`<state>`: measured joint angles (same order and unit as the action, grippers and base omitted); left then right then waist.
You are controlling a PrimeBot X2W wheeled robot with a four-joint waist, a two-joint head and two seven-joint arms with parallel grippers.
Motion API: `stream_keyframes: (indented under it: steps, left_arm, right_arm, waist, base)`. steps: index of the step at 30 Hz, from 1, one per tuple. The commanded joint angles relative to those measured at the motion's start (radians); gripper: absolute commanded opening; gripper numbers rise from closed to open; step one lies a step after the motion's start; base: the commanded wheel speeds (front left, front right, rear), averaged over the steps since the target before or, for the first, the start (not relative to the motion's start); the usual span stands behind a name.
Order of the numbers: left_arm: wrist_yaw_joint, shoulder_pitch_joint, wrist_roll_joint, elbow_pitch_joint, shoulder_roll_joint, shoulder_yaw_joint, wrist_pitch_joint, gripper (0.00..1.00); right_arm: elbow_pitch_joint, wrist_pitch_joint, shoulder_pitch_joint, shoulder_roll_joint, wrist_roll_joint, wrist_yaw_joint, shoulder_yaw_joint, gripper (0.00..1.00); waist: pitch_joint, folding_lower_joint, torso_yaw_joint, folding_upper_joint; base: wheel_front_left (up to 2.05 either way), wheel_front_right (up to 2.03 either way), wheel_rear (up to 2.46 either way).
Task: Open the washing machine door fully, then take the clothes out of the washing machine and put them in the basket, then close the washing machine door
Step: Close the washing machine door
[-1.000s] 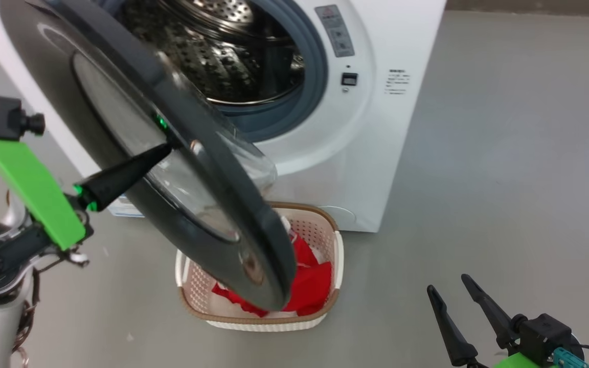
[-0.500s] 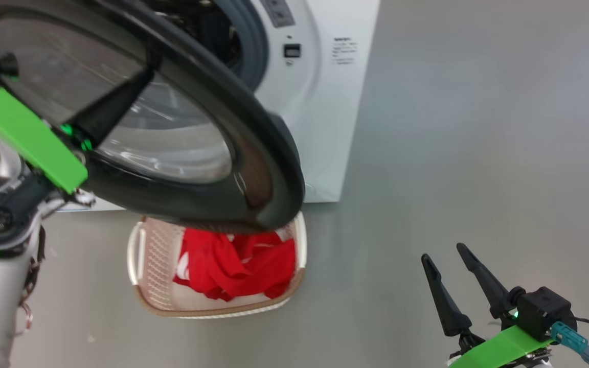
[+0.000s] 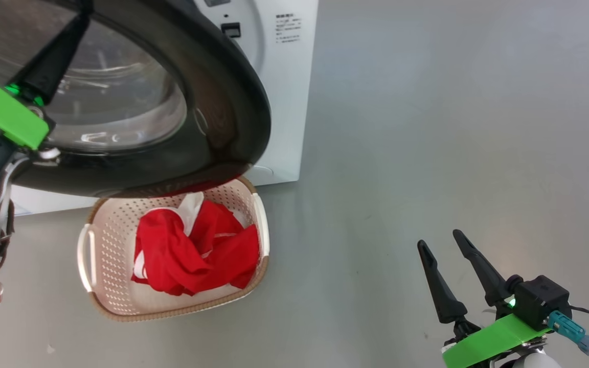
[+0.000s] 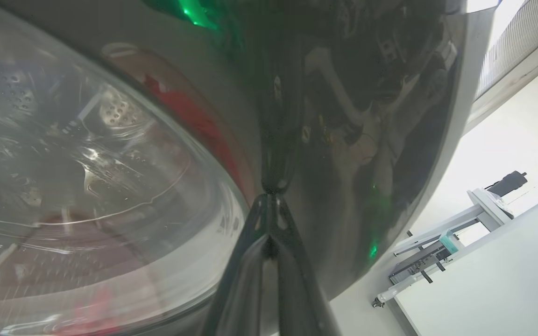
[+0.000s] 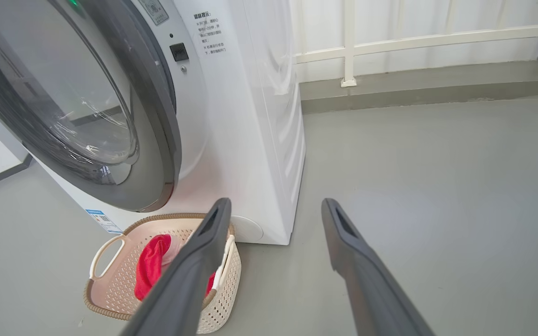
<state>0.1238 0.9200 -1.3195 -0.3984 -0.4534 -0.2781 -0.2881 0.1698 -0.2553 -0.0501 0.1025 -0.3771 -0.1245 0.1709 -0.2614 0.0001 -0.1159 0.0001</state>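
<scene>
**Door swings most of the way shut; clothes already in the basket**

A second ago the washing machine door (image 3: 212, 102) stood well out from the washing machine (image 3: 284, 102), with the steel drum exposed behind it. The head camera has turned since, but the door has also moved. It now covers the opening, and the right wrist view shows it lying close to the white front with a narrow gap at its free edge. I judge the last step nearly done, though the latch probably hasn't caught.

The red clothes (image 3: 192, 255) lie heaped in the basket (image 3: 113, 240) just below the door.

The left gripper (image 4: 271, 200) is clenched and holds nothing, its joined tips pressing the door's glossy black rim beside the glass. The right gripper (image 3: 439, 238) hangs spread wide and empty, well apart from the machine.
</scene>
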Motion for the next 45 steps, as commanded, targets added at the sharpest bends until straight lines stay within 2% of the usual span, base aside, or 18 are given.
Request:
stream_keyframes:
  steps: [1, 10, 16, 18, 22, 24, 25, 26, 35, 45]
  left_arm:
    - [0.007, 0.049, 0.003, 0.012, -0.053, 0.027, 0.021, 0.00]
    - [0.007, 0.042, -0.046, -0.005, -0.070, -0.030, 0.054, 0.00]
    - [0.007, -0.044, -0.090, 0.044, -0.086, -0.047, 0.105, 0.00]
    - [0.007, -0.087, -0.105, 0.065, -0.089, -0.051, 0.129, 0.05]
    - [0.007, -0.180, -0.138, 0.107, -0.096, -0.059, 0.171, 0.47]
    - [0.007, -0.228, -0.149, 0.127, -0.099, -0.064, 0.192, 0.84]
    - [0.007, -0.251, -0.155, 0.137, -0.099, -0.067, 0.202, 0.97]
    - [0.007, -0.274, -0.155, 0.145, -0.101, -0.070, 0.214, 1.00]
    - [0.007, -0.477, -0.191, 0.193, -0.086, -0.071, 0.349, 1.00]
    - [0.007, -0.642, -0.193, 0.174, -0.071, -0.085, 0.477, 1.00]
  right_arm:
    - [-0.022, -0.006, -0.029, 0.004, -0.012, -0.006, 0.015, 1.00]
    - [-0.022, -0.006, -0.027, 0.008, -0.009, -0.006, 0.006, 1.00]
    - [-0.021, -0.006, -0.013, 0.021, -0.005, -0.006, 0.005, 1.00]
    - [-0.021, -0.006, -0.006, 0.026, -0.004, -0.006, 0.007, 1.00]
    - [-0.021, -0.006, 0.008, 0.035, -0.003, -0.006, 0.007, 1.00]
    - [-0.021, -0.006, 0.015, 0.039, -0.003, -0.006, 0.005, 1.00]
    - [-0.021, -0.006, 0.019, 0.042, -0.003, -0.006, 0.004, 1.00]
    - [-0.021, -0.006, 0.023, 0.044, -0.002, -0.006, 0.004, 1.00]
    - [-0.020, -0.006, 0.050, 0.053, -0.002, -0.006, 0.000, 1.00]
    - [-0.022, -0.006, 0.070, 0.060, -0.002, -0.006, -0.007, 1.00]
  waist:
    - [-0.008, -0.0001, -0.009, -0.0001]
    - [0.006, -0.0001, 0.013, -0.0001]
    - [0.036, -0.0001, 0.047, -0.0001]
    - [0.047, -0.0001, 0.060, -0.0001]
    - [0.069, -0.0001, 0.087, -0.0001]
    - [0.080, -0.0001, 0.100, -0.0001]
    - [0.084, -0.0001, 0.107, -0.0001]
    - [0.089, -0.0001, 0.113, -0.0001]
    - [0.127, -0.0001, 0.149, -0.0001]
    - [0.140, -0.0001, 0.157, -0.0001]
  base:
    - [0.00, 0.00, 0.00]
    - [0.00, 0.00, 0.00]
    - [0.00, 0.00, 0.00]
    - [0.00, 0.00, 0.00]
    - [0.00, 0.00, 0.00]
    - [0.00, 0.00, 0.00]
    - [0.00, 0.00, 0.00]
    - [0.00, 0.00, 0.00]
    - [0.00, 0.00, 0.00]
    - [0.00, 0.00, 0.00]
